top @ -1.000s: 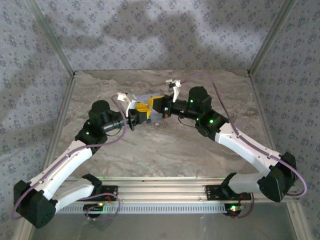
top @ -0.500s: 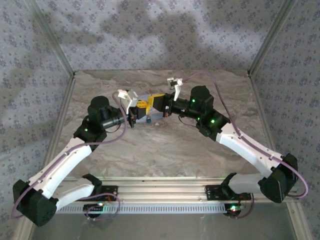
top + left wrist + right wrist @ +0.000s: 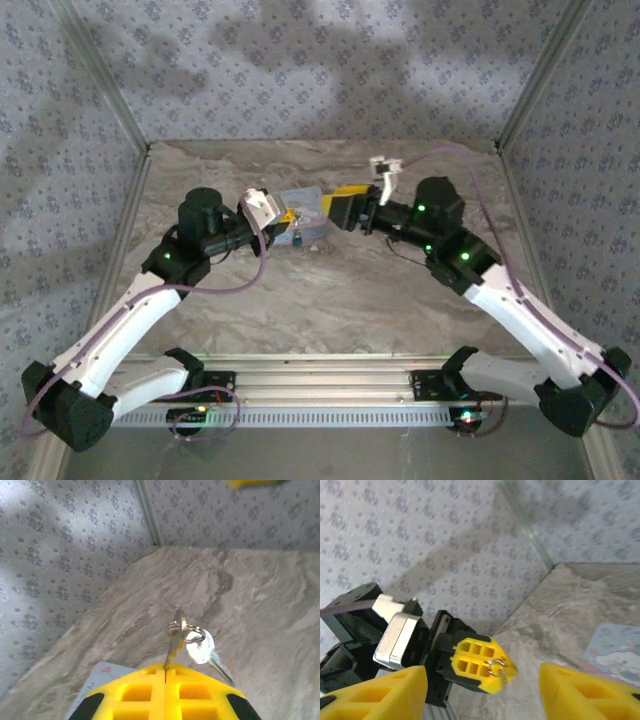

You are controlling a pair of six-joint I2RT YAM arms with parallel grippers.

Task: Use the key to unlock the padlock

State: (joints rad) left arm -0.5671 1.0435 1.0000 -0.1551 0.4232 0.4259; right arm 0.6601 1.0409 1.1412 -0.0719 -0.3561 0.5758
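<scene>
One step is looking done: left gripper (image 3: 165,670) pinching the key (image 3: 175,636), right gripper (image 3: 482,682) opposite gaping empty, unlocking pending.

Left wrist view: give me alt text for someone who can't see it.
The yellow left tool is shut on a silver key, which sticks up from it with a ring and a second key hanging at its top end. Beyond are a marbled table, a pale blue card at lower left, and patterned walls.
</scene>
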